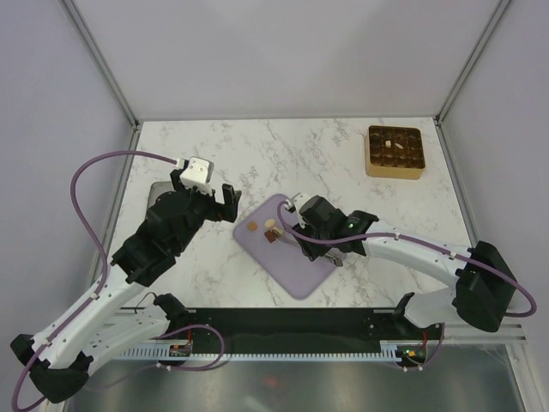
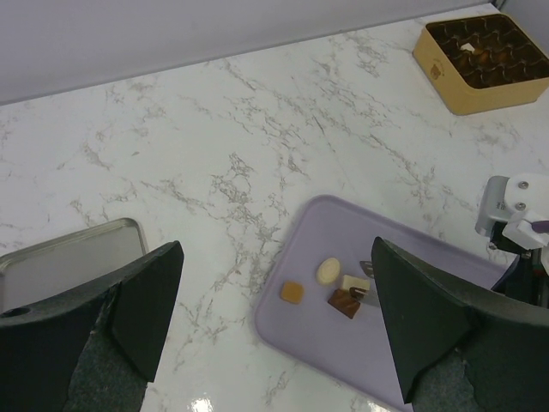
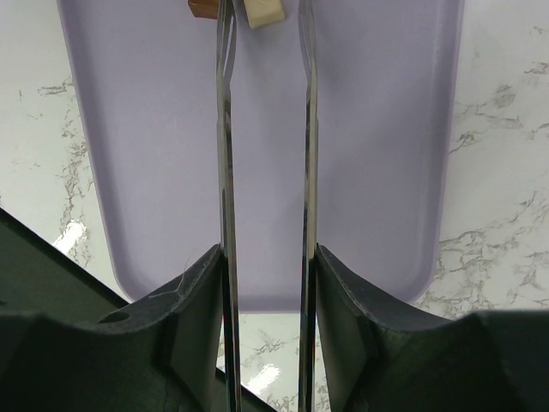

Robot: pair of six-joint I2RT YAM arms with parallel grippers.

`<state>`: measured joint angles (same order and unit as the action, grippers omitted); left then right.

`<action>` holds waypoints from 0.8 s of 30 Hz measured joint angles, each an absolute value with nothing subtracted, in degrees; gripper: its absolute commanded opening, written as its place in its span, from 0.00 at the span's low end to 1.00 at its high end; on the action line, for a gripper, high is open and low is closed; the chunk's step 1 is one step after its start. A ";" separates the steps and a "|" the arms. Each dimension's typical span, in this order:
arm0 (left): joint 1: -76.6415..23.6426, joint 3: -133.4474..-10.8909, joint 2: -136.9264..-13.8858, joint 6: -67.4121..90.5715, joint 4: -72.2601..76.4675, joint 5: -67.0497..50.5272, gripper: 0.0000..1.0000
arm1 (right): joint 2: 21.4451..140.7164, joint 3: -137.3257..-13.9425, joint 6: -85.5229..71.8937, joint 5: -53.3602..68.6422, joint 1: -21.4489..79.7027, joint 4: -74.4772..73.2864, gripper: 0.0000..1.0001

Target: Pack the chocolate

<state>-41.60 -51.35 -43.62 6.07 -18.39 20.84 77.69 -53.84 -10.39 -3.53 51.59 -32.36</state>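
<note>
A lilac mat (image 1: 281,259) lies central, a gold tray (image 1: 395,172) far right, a steel tray (image 2: 69,262) left.

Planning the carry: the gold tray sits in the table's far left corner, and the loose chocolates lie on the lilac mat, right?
No: the gold tray sits in the far right corner, per the top external view. The loose chocolates do lie on the lilac mat.

Four chocolate pieces (image 2: 330,286) lie clustered near the far left end of the lilac mat (image 2: 412,257): a tan square (image 2: 292,292), a cream oval (image 2: 328,270), a white square (image 2: 355,282) and a dark brown piece (image 2: 346,302) touching it. Two pale pieces (image 1: 394,144) sit in neighbouring compartments of the gold tray (image 1: 395,173).
</note>
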 measured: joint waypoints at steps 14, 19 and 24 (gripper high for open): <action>-41.60 -51.13 -42.96 5.85 -18.35 21.89 0.98 | 82.26 -53.84 -10.39 -3.40 51.64 -30.55 0.40; -41.60 -51.13 -42.96 5.85 -18.35 22.17 0.98 | 82.26 -54.72 -10.44 -4.86 51.66 -32.62 0.37; -41.60 -50.85 -42.96 5.58 -18.33 22.33 0.98 | 82.24 -56.18 -10.72 -8.38 51.66 -35.48 0.37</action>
